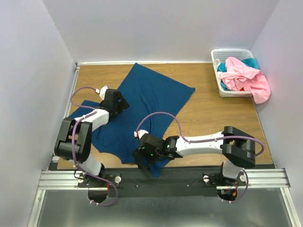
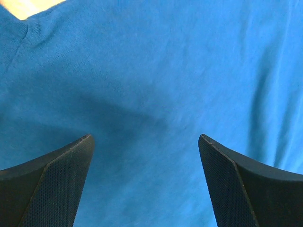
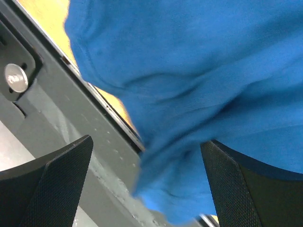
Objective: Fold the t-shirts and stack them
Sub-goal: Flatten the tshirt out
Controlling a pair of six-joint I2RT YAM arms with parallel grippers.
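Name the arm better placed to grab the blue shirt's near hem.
Right. The right fingers, open, bracket the blue shirt's hem at the table's near edge; the left fingers hover over flat cloth.

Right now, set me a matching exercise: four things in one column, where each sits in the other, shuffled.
Things:
1. blue tee
2. pink tee
3. teal tee
4. basket

Places:
A. far right corner of the table
B. spread out on the table, under both arms
C. piled in the basket, spilling over its rim
D. in the basket, mostly buried under another tee

Pairs: 1-B, 2-C, 3-D, 4-A
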